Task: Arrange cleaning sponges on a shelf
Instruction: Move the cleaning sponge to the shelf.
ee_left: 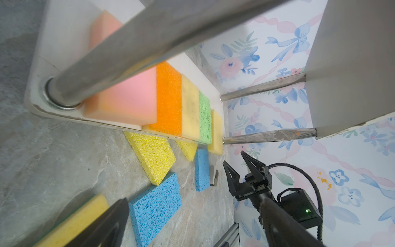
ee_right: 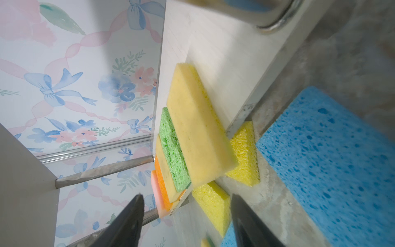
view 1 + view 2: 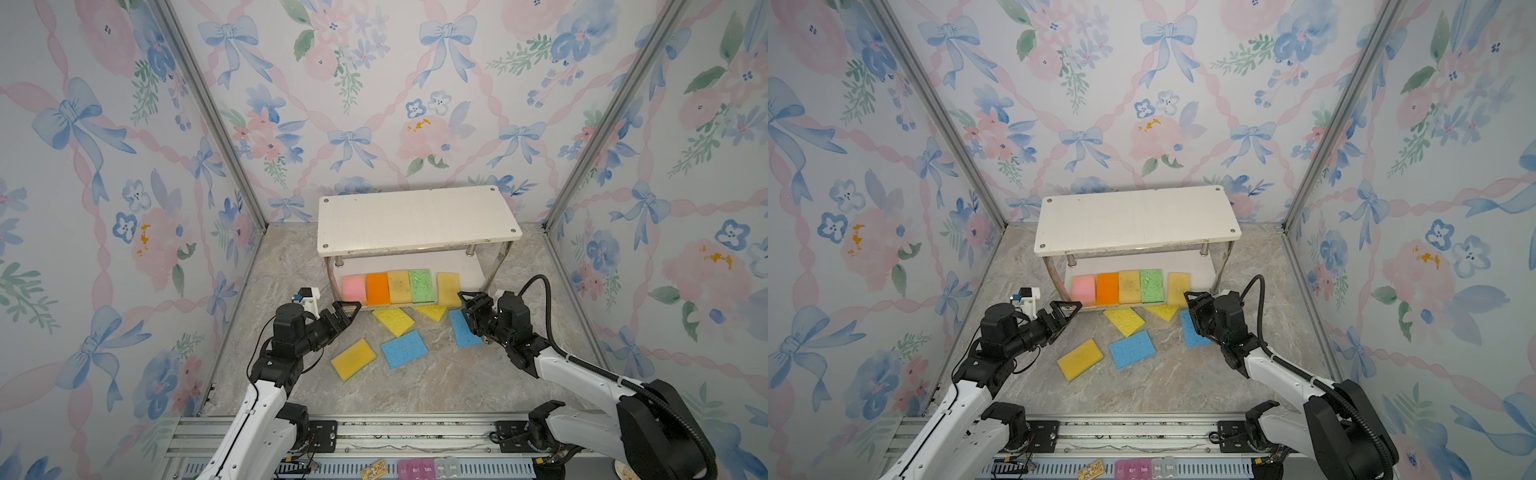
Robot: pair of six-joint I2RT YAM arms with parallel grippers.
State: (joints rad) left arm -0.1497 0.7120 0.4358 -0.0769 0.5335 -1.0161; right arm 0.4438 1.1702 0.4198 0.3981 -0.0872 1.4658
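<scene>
The shelf (image 3: 415, 220) stands at the back, its top board bare. On its lower board (image 2: 224, 53) lie several sponges in a row: pink (image 3: 353, 289), orange (image 3: 377, 288), mustard (image 3: 399, 286), green (image 3: 421, 285), and a pale yellow one (image 3: 448, 289) overhanging the front edge. On the floor lie two bright yellow sponges (image 3: 393, 321) (image 3: 431, 311), two blue ones (image 3: 404, 349) (image 3: 463, 328) and a mustard one (image 3: 353, 359). My left gripper (image 3: 349, 311) is open and empty by the shelf's left front leg. My right gripper (image 2: 186, 205) is open and empty, just short of the pale yellow sponge.
A small grey clip (image 1: 213, 178) lies on the floor beside the right blue sponge. Metal legs (image 1: 269, 135) hold up the shelf's corners. Floral walls close in three sides, with a metal rail (image 3: 374, 436) along the front.
</scene>
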